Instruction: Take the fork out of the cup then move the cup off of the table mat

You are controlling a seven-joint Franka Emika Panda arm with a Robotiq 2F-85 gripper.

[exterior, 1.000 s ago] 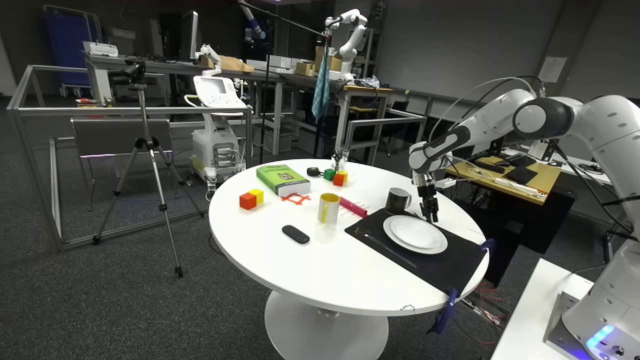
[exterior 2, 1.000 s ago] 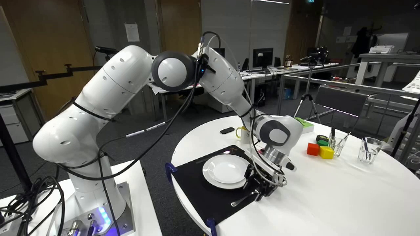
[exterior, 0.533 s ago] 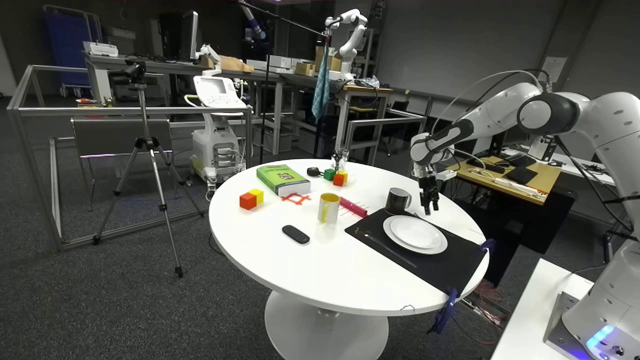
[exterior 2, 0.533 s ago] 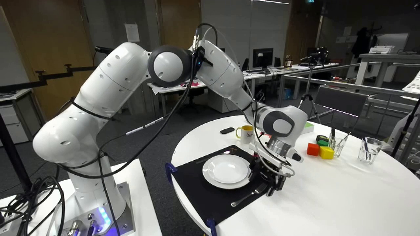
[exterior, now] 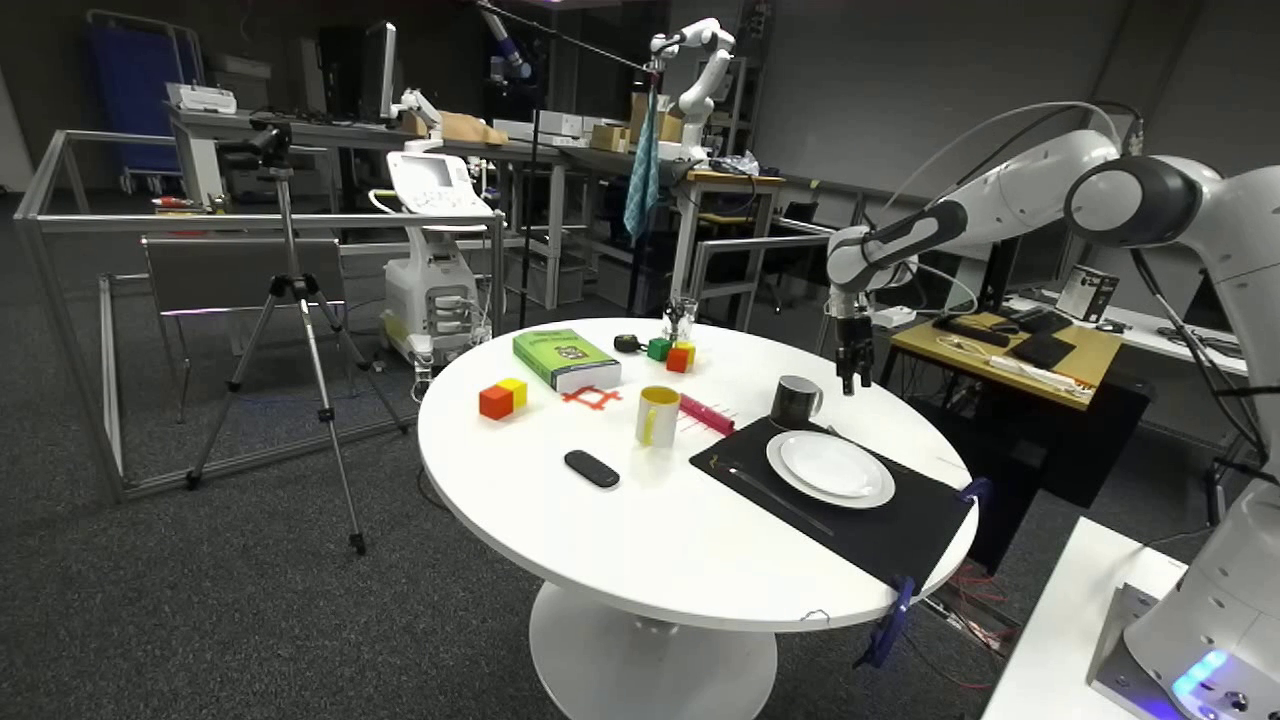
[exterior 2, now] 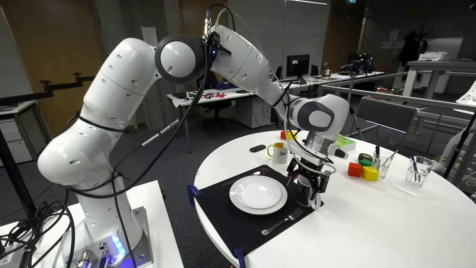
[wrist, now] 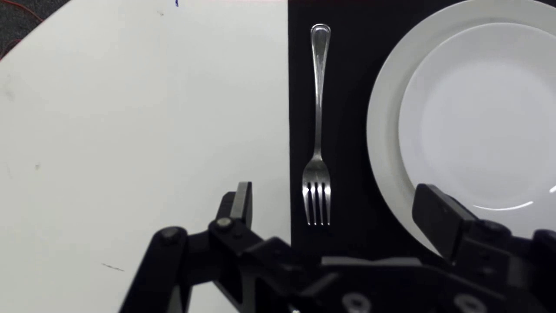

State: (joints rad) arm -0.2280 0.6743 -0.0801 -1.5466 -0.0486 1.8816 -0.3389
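Note:
The black cup [exterior: 796,402] stands upright on the corner of the black table mat [exterior: 905,535]. In an exterior view the gripper partly covers the cup [exterior 2: 303,194]; the cup is out of the wrist view. The fork [wrist: 318,108] lies flat on the mat [wrist: 347,82], outside the cup, between the mat's edge and the plates. It also shows in an exterior view [exterior 2: 277,225]. My gripper [wrist: 333,191] is open with nothing between its fingers. In an exterior view the gripper [exterior: 856,386] hangs above the table, beside the cup on its handle side.
Two stacked white plates [exterior 2: 258,193] sit on the mat, with a knife [exterior: 780,500] on their far side from the fork. A white and yellow mug [exterior: 657,418], a pink object [exterior: 707,414] and a dark remote-like object [exterior: 592,468] are nearby. Blue clamps [exterior 2: 192,193] hold the mat's edge.
My gripper has risen from beside the fork's tines and moved away from the fork, towards the cup's side. The fork, cup, plates and mat stay where they were.

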